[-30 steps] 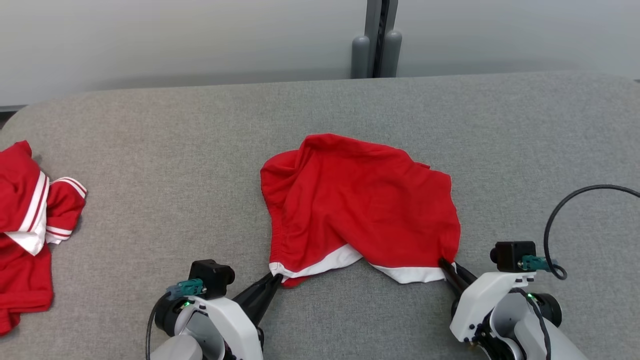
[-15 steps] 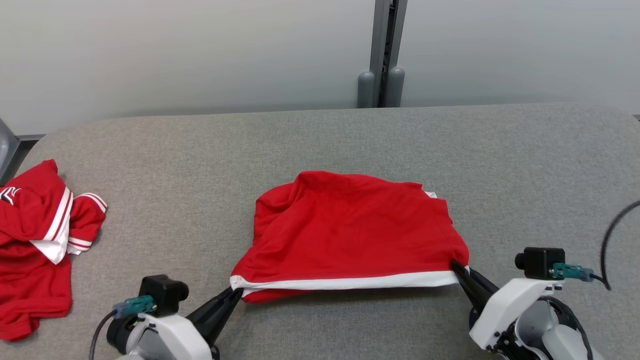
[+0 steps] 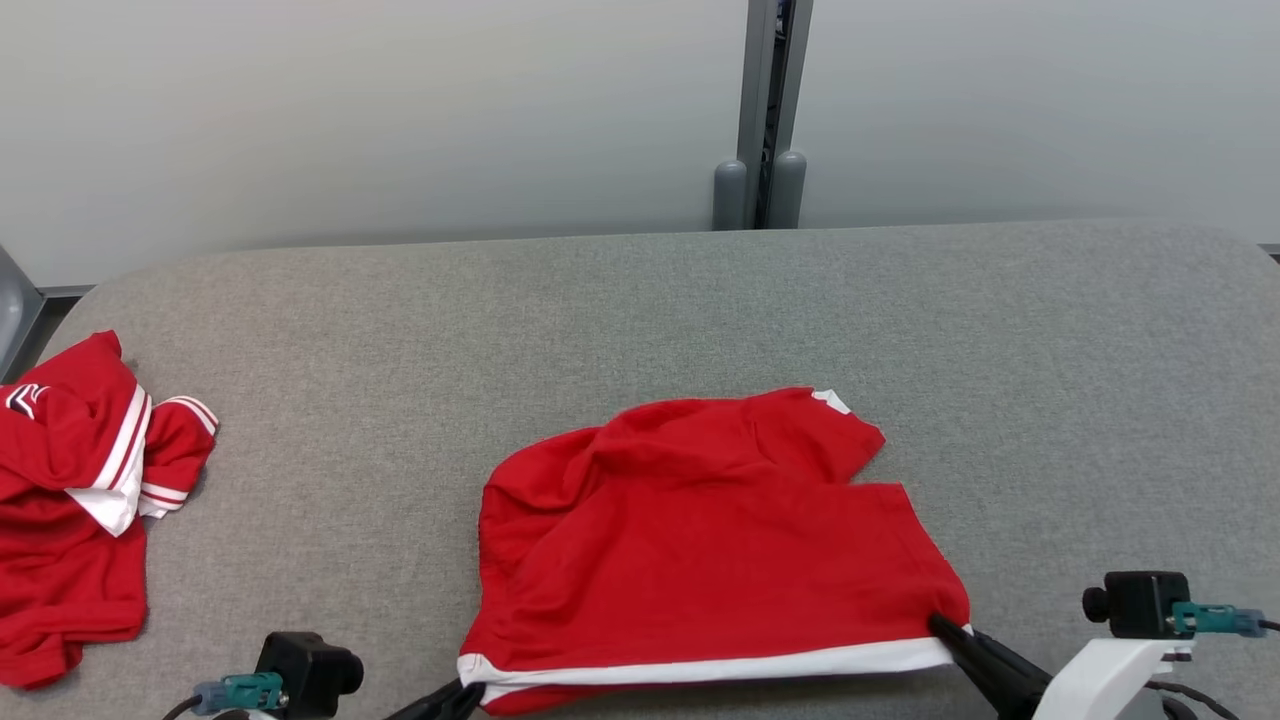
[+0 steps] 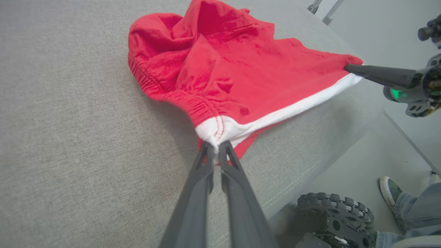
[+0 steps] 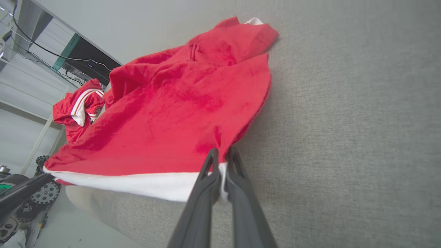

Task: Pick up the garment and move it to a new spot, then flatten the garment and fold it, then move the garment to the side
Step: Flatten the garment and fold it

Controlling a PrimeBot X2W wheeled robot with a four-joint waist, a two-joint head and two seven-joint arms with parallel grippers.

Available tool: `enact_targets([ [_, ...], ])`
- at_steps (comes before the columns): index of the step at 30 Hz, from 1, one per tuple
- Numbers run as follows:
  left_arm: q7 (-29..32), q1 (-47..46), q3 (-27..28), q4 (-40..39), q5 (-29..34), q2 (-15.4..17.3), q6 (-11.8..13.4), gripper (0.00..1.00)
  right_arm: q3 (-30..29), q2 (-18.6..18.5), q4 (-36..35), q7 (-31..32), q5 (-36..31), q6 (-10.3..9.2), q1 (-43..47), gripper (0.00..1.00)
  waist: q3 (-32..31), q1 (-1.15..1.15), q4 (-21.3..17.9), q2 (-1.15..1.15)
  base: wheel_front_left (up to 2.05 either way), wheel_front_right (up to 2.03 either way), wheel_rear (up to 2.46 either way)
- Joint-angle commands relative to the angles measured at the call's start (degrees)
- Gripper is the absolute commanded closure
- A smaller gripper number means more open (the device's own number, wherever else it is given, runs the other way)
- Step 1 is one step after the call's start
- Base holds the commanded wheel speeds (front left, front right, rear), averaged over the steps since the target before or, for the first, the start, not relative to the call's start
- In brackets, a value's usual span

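Bright red garment (image 3: 700, 540) w/ a white band along one edge (red stitching on the white at the corner). 2nd piece of clothing (image 3: 60, 580), far left: red w/ white stripes. Mottled grey table cover (image 3: 400, 330). Dark grey left gripper (image 4: 214, 146) & right gripper (image 5: 222, 153); teal connector (image 3: 235, 690), black wrist cam (image 3: 305, 668).

The red garment (image 3: 700, 560) lies by the table's (image 3: 1050, 330) front edge, its white hem pinched by the right gripper (image 3: 942, 626) and, seemingly, by the barely visible left gripper (image 3: 464, 691). A striped top (image 3: 70, 500) sits at the left edge.

No legible text, none on the red garment (image 3: 700, 540)
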Motion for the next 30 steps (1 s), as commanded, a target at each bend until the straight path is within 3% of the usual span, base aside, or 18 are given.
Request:
enact_targets([
  [1, 0.6, 0.7, 0.4, -1.8, -0.5, 1.0, 1.0, 1.00, -1.6, 0.1, -1.9, 0.8, -0.9, 0.02, 1.1, 1.00, 0.0, 0.00, -0.1, 0.00, 0.00, 0.00, 0.00],
  [9, 2.2, -0.2, 0.5, -4.0, -0.2, 2.5, 1.7, 1.00, -4.0, 2.5, -5.3, 3.8, -4.0, 0.02, 1.4, 1.00, 0.0, 0.00, -0.5, 0.00, 0.00, 0.00, 0.00],
  [12, 4.1, -3.0, 0.1, -3.6, 1.6, 4.0, 0.9, 1.00, -4.0, 4.0, -6.3, 3.6, -4.4, 0.03, -1.2, 1.00, 0.5, 0.00, -1.0, 0.00, 0.00, 0.00, 0.00],
  [15, 6.8, -6.9, -0.3, -2.2, 1.9, 4.1, -1.5, 1.00, -2.8, 4.2, -5.0, 4.1, -5.7, 0.03, -5.0, 1.00, 1.8, 0.00, -1.2, 0.00, 0.00, 0.00, 0.00],
  [22, 13.5, -22.8, -0.1, 6.4, 2.4, 5.1, -6.0, 1.00, 1.3, 6.0, -1.8, 4.7, -1.2, 0.03, -21.0, 1.00, 8.9, 0.00, -2.8, 0.00, 0.00, 0.00, 0.00],
  [30, 20.2, -45.3, -3.2, 12.5, -1.6, 8.4, -6.6, 1.00, 5.1, 7.7, 4.6, 3.4, 6.1, 0.03, -45.0, 1.00, 21.5, 0.00, -4.6, 0.00, 0.00, 0.00, 0.00],
])
